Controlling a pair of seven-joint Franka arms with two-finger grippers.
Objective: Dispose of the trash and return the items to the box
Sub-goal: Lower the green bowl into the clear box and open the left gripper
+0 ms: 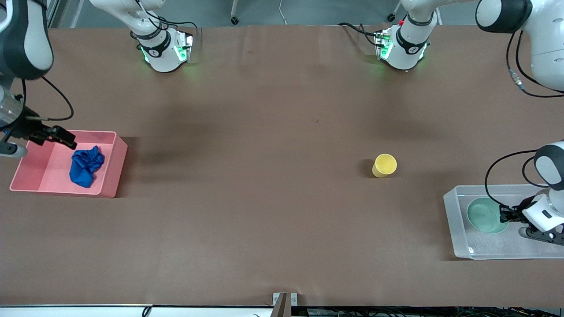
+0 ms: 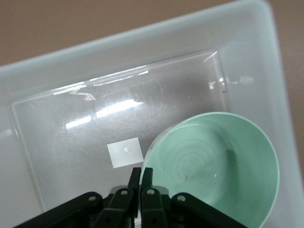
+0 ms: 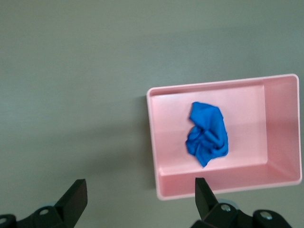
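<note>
The mint-green bowl [image 1: 484, 215] sits inside the clear tub [image 1: 454, 229] at the left arm's end of the table. My left gripper [image 1: 505, 214] is shut on the bowl's rim, one finger inside and one outside. The left wrist view shows the bowl [image 2: 218, 164], the gripper [image 2: 141, 175], the tub's wall [image 2: 142, 52] and its white sticker [image 2: 125, 152]. The yellow cup [image 1: 384, 165] stands upright on the table. The blue cloth [image 1: 86, 165] lies in the pink bin [image 1: 115, 165]. My right gripper [image 1: 52, 135] is open and empty over the bin; the right wrist view [image 3: 139, 194] shows the cloth [image 3: 207, 134].
The pink bin [image 3: 153, 142] stands at the right arm's end of the table. The brown table [image 1: 264, 176] stretches between bin and tub. The arm bases stand along the table's edge farthest from the front camera.
</note>
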